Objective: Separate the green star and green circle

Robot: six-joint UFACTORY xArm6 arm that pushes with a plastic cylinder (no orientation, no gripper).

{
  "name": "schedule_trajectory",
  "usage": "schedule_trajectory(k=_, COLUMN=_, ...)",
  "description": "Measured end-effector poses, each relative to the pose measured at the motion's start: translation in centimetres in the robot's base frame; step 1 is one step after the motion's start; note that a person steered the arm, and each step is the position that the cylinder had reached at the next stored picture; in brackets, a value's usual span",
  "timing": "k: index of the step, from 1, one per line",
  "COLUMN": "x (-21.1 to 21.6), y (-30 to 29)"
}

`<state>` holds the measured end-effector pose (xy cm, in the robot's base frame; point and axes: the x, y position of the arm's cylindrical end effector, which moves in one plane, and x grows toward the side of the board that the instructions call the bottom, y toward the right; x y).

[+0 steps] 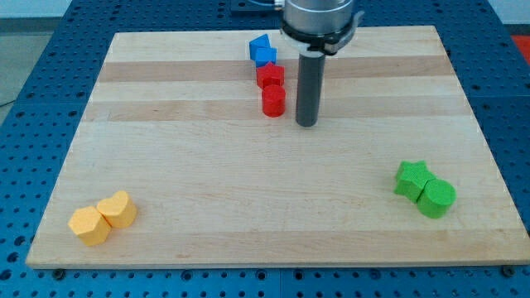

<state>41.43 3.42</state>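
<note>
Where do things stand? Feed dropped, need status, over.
My tip beside red cylinder, far from greens. Green star and green circle touching, view's lower right. Path clear.

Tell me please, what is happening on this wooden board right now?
A robot arm with a dark rod is meant to push the green star and green circle apart. They touch each other near the view's bottom right. My tip is far from them, near the view's top centre, just right of the red blocks. Blue blocks lie above those, and two yellow blocks lie at bottom left.
</note>
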Motion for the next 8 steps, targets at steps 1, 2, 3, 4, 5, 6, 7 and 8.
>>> schedule_trajectory(k=1, x=-0.2, y=-2.8)
schedule_trajectory(k=2, x=-1.5, y=-3.6)
schedule_trajectory(k=3, x=-2.6, y=-3.8)
schedule_trajectory(k=4, x=-0.5, y=-2.6)
schedule_trajectory(k=5, x=1.0, y=3.5)
schedule_trajectory(k=6, x=1.0, y=13.3)
schedule_trajectory(k=7, x=1.7, y=24.0)
schedule_trajectory(k=8, x=6.7, y=30.5)
